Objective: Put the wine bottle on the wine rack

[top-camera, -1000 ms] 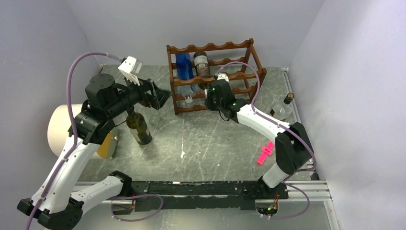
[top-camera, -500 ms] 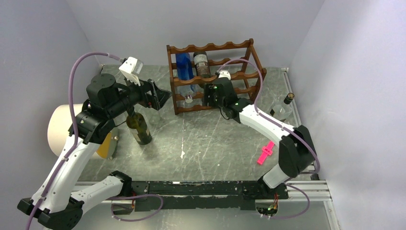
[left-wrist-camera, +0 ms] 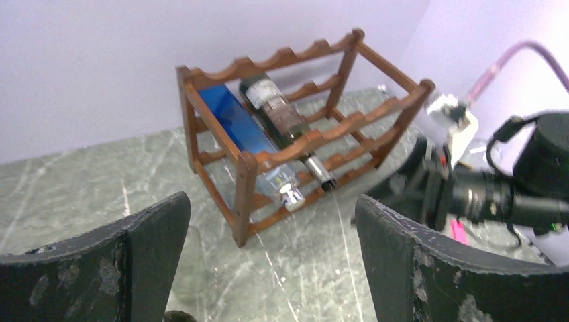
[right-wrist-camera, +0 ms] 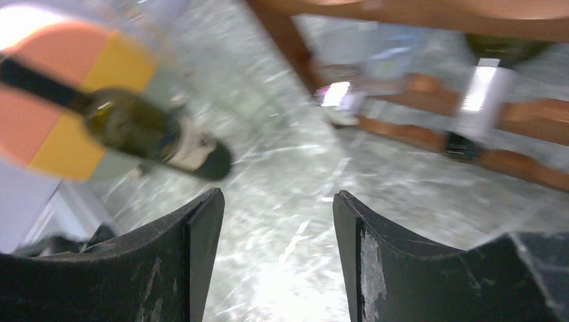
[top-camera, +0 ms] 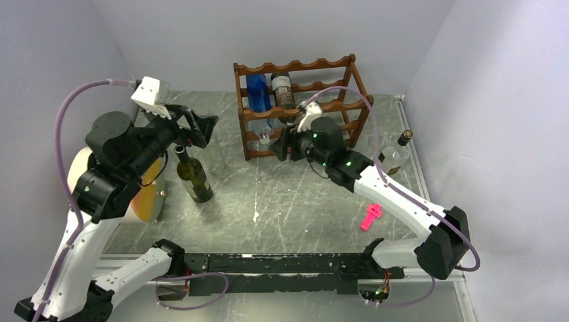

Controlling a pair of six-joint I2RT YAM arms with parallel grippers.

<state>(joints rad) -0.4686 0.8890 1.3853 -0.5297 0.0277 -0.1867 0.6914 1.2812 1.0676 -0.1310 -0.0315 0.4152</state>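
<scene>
wine bottle point(top-camera: 282, 89) in rack point(top-camera: 295, 66), right claw point(right-wrist-camera: 276, 196) open

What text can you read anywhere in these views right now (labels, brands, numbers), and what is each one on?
No text can be read in any view.
Dark bottle lying in the wine rack: grey label with print, too small to read.
Green wine bottle standing on the table: pale label, blurred in the right wrist view.
Blue bottle in the rack: no label shows.

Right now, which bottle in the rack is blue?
The blue bottle on the left of the wine rack; the dark bottle beside it has a pale label.
</scene>
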